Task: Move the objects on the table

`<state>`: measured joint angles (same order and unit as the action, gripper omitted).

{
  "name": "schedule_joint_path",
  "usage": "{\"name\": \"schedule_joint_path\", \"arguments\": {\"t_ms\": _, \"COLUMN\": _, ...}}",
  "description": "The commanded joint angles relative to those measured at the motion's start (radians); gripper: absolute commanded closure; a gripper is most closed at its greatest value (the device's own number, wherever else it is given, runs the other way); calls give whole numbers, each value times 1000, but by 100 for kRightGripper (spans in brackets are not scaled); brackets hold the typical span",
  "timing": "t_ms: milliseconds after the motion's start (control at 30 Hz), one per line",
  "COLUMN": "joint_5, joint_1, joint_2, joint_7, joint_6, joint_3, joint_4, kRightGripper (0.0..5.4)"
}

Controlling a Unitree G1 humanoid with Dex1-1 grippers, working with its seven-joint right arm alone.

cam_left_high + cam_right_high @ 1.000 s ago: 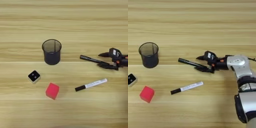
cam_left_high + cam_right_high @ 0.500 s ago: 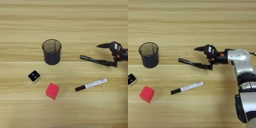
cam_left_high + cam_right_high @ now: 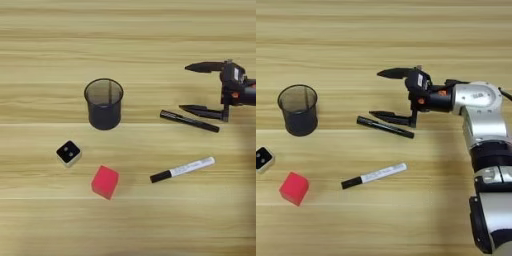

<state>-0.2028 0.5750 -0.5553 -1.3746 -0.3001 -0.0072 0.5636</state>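
Right eye view shows the right gripper (image 3: 385,93) with jaws spread wide and empty just beside the black marker (image 3: 385,127), right of the black mesh cup (image 3: 297,109); light, stiff, likely slippery; grip mid-barrel.

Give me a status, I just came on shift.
Right gripper open, fingers spread wide, holding nothing. Black marker flat on the table, just beside the lower finger. Nothing blocking it.
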Motion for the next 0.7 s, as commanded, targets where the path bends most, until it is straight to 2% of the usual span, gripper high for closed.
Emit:
{"name": "schedule_joint_path", "arguments": {"t_ms": 33, "joint_5": -56, "joint_1": 57, "joint_2": -12, "joint_7": 65, "joint_6": 41, "joint_3": -40, "joint_4": -120, "kRightGripper": 7}}
{"name": "schedule_joint_path", "arguments": {"t_ms": 367, "joint_5": -136, "joint_1": 30, "joint_2": 29, "joint_7": 114, "joint_6": 152, "joint_3": -47, "joint_4": -313, "kRightGripper": 7}}
{"name": "schedule_joint_path", "arguments": {"t_ms": 700, "joint_5": -152, "joint_1": 2, "joint_2": 78, "joint_7": 177, "joint_6": 220, "joint_3": -28, "joint_4": -453, "kRightGripper": 7}}
